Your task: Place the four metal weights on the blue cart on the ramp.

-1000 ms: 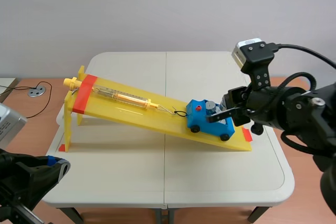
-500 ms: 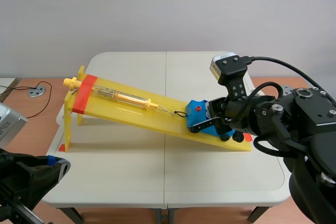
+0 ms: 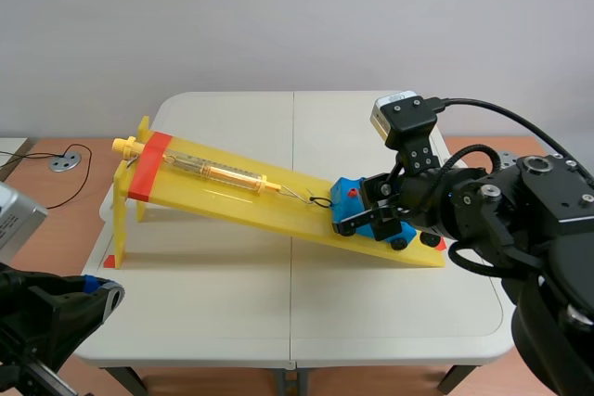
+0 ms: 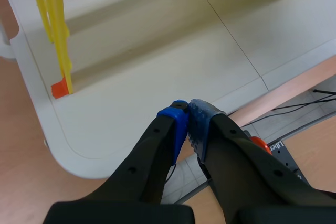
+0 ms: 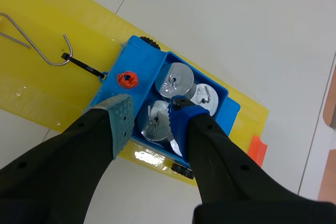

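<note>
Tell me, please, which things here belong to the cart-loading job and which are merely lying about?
Job: blue cart, metal weights in it, yellow ramp, spring scale linked to the cart, right gripper above the cart.
Lying about: round metal disc, left gripper.

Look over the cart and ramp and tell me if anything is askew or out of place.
Nothing stands out. The blue cart sits straight on the yellow ramp, and the metal weights stand upright inside it. The right gripper hides part of the tray, so I count only three clearly.
</note>
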`<state>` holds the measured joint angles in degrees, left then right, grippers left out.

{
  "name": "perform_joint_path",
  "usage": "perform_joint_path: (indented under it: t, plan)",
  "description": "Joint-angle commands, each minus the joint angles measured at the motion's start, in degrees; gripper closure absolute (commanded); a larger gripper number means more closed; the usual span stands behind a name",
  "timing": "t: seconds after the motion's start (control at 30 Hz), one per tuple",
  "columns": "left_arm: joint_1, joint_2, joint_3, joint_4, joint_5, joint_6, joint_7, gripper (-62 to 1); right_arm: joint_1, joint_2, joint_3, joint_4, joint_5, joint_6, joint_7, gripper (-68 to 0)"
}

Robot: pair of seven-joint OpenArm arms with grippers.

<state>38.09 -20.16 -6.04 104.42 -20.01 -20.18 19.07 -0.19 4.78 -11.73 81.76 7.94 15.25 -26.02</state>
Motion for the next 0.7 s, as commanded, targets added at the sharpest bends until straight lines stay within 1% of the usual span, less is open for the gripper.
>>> perform_joint_path:
  t: [0.0,0.1,0.13,0.2,0.3,0.33,0.37,0.4,0.43,0.5,0.57,0.67]
  plan:
    - [-1.14,0.44,-0.72,2.45,-4.39,-1.05,-5.49,-2.9,5.27,1.75,1.33,8.76,3.08,-1.66,6.80,-18.5]
    - [-1.14,0.44,-0.72,2.49,-4.42,-1.18,-5.49,-2.9,3.43,3.91,2.51,13.49,7.41,-0.42,5.35,-18.5]
    - [-1.14,0.46,-0.72,2.51,-4.42,-1.73,-5.49,-2.9,2.54,4.79,3.13,15.15,8.83,-0.35,4.66,-18.2]
    - [-1.14,0.46,-0.72,2.73,-4.42,-3.39,-5.49,-2.9,0.48,6.71,4.42,18.21,11.30,-0.17,3.52,-13.8]
    - [-1.14,0.61,-0.72,3.74,-3.91,-4.46,-5.49,-2.9,-3.13,9.84,6.60,21.38,14.51,-0.22,3.13,-4.3]
    - [-1.16,0.98,-0.72,4.37,-2.54,-4.68,-5.51,-2.9,-4.33,10.82,7.43,22.05,15.37,-0.22,3.04,-1.8]
    - [-1.16,1.46,-0.72,5.11,-1.07,-4.68,-5.51,-2.9,-5.51,11.72,8.28,22.60,16.09,-0.20,2.99,-1.2]
    - [-1.16,2.03,-0.72,5.84,-0.42,-4.68,-5.53,-2.9,-6.67,12.57,9.16,22.97,16.85,0.15,3.02,-0.9]
    - [-1.16,2.58,-0.72,6.58,-0.15,-4.68,-5.57,-2.9,-7.74,13.38,10.10,23.23,17.59,1.36,3.02,-0.6]
    - [-1.77,3.96,-0.52,7.91,0.11,-4.68,-5.73,-2.9,-9.88,15.06,12.09,23.43,19.87,5.07,2.95,-0.6]
    - [-3.13,5.51,0.09,8.44,1.60,-4.66,-5.70,-2.9,-12.33,16.55,14.12,23.43,22.23,8.35,2.71,-0.6]
    - [-5.51,7.80,1.46,8.48,3.43,-4.63,-5.75,-2.7,-16.87,18.27,17.40,23.43,25.20,11.85,2.10,-0.6]
